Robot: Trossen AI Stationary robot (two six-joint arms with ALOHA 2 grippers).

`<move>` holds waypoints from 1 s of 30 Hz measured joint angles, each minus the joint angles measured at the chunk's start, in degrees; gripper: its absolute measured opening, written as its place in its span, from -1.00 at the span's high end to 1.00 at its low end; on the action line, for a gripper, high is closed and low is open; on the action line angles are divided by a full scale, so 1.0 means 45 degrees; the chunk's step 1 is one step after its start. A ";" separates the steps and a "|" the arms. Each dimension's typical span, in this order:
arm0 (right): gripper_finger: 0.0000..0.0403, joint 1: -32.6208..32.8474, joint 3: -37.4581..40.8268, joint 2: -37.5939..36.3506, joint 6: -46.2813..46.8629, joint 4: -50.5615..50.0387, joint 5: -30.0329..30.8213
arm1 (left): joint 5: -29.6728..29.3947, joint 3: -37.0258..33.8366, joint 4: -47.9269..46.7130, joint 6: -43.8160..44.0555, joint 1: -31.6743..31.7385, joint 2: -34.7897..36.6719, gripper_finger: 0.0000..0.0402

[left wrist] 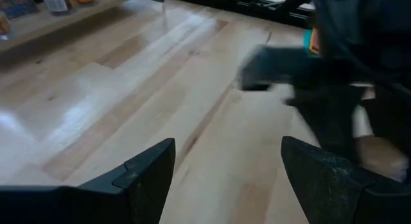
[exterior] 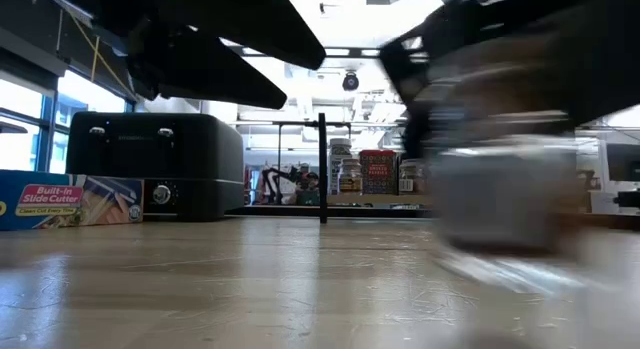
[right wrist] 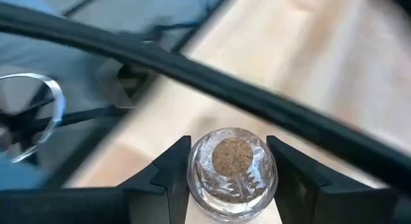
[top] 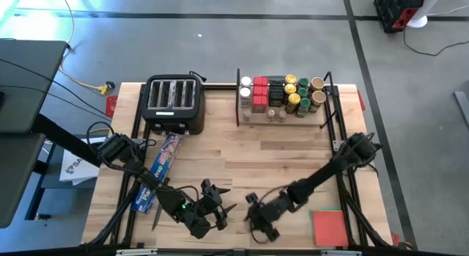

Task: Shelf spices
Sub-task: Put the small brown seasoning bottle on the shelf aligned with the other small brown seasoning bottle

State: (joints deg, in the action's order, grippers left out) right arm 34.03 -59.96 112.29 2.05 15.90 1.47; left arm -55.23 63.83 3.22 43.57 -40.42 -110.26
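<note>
Right pincer (right wrist: 228,179) sat at the table's (top: 242,157) near edge, fingers flanking one clear cork-topped jar (right wrist: 231,169); grip uncertain. Left pincer (left wrist: 225,179) beside it stood apart, empty. Blue box (exterior: 60,201) read "Built-in Slide Cutter". One toaster (top: 174,102). Spices (top: 282,94) stood on the far shelf (top: 326,102).

A small clear glass jar (right wrist: 231,174) with a cork stopper is seen upright between two dark fingers at the table's near edge. The shelf (top: 287,118), a light-wood board with black rod ends, is set at the far right of the table. On it the spices (top: 282,94) are ranged: white-lidded jars, red tins, black boxes, yellow-, green- and tan-lidded jars.
</note>
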 joint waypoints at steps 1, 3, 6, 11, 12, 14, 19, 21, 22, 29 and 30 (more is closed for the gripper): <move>0.22 -0.0282 0.0000 -0.0164 -0.0182 -0.0252 0.0035 | -0.0035 0.0000 -0.0004 -0.0035 0.0020 0.0000 -0.39; 0.22 -0.0871 0.0000 -0.0430 -0.0225 -0.0881 0.0234 | -0.0102 0.0000 -0.0065 -0.0029 0.0073 0.0000 -0.39; 0.22 -0.1581 0.0000 -0.0794 -0.0369 -0.2104 0.0589 | -0.0401 0.0000 -0.0076 0.0174 0.0065 0.0000 -0.39; 0.22 -0.2354 0.0006 -0.1370 -0.0534 -0.4113 0.1673 | -0.0314 0.0000 -0.0096 0.0744 0.0019 0.0000 -0.39; 0.22 -0.2486 0.0053 -0.1495 -0.0504 -0.4407 0.1781 | -0.0264 0.0000 -0.0068 0.0852 0.0019 0.0000 -0.39; 0.22 -0.2784 0.0528 -0.1832 -0.0409 -0.4546 0.2056 | -0.0192 0.0000 -0.0070 0.1044 0.0019 0.0000 -0.39; 0.22 -0.4133 0.2545 -0.3756 -0.0413 -0.4368 0.2251 | -0.0183 0.0000 -0.0073 0.1172 0.0019 0.0000 -0.39; 0.22 -0.4901 0.3327 -0.4697 -0.0564 -0.3923 0.2302 | -0.0227 0.0000 -0.0072 0.1176 0.0019 0.0000 -0.39; 0.22 -0.5341 0.3630 -0.5115 -0.0682 -0.3649 0.2299 | -0.0299 0.0000 -0.0072 0.1174 0.0019 0.0000 -0.39; 0.22 -0.8626 0.4296 -0.6509 0.0204 -0.2432 0.2972 | -0.0567 0.0000 -0.0006 0.0630 0.0262 0.0000 -0.39; 0.22 -0.9000 0.4208 -0.6476 0.0492 -0.2362 0.3103 | -0.0567 0.0000 0.0011 0.0628 0.0325 0.0000 -0.39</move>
State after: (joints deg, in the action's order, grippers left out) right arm -6.47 -41.03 83.14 4.27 5.27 15.44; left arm -57.78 63.83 3.27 46.39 -38.96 -110.26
